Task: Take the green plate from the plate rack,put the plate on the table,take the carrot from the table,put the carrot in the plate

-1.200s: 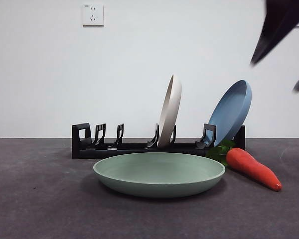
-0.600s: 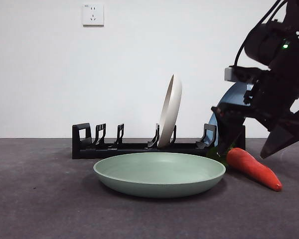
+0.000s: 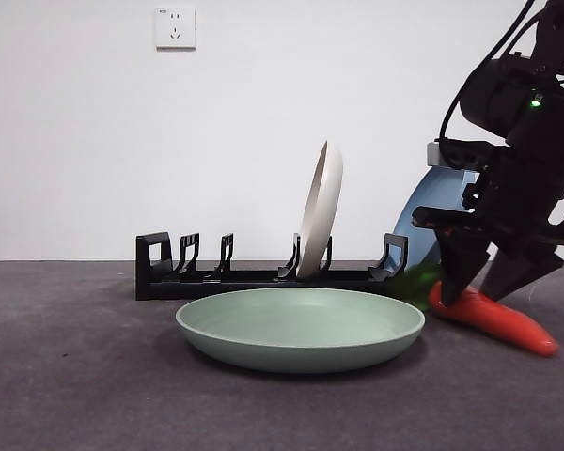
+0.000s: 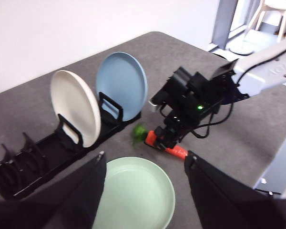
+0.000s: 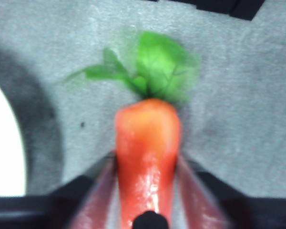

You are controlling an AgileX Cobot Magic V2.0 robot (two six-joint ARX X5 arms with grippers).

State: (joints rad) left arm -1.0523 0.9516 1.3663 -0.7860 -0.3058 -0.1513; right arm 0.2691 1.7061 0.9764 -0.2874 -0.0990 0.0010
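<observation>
The green plate (image 3: 301,329) lies flat on the table (image 3: 75,376) in front of the plate rack (image 3: 244,277). The carrot (image 3: 508,324) lies on the table to the plate's right, leaves toward the rack. My right gripper (image 3: 482,291) has come down over its thick end; in the right wrist view its jaws (image 5: 147,160) press both sides of the carrot (image 5: 148,143). My left gripper (image 4: 143,162) is open and empty, high above the green plate (image 4: 133,195). That view also shows the carrot (image 4: 174,150) under the right gripper (image 4: 169,140).
A cream-white plate (image 3: 321,207) stands upright in the rack's middle. A blue plate (image 3: 432,211) leans at the rack's right end, just behind the right arm. The rack's left slots (image 4: 19,157) hold nothing. A wall socket (image 3: 175,28) is high on the back wall.
The right arm came down from the top right corner onto the carrot and its jaws narrowed around it. The carrot shifted slightly to the right. The plates and rack stayed put.
</observation>
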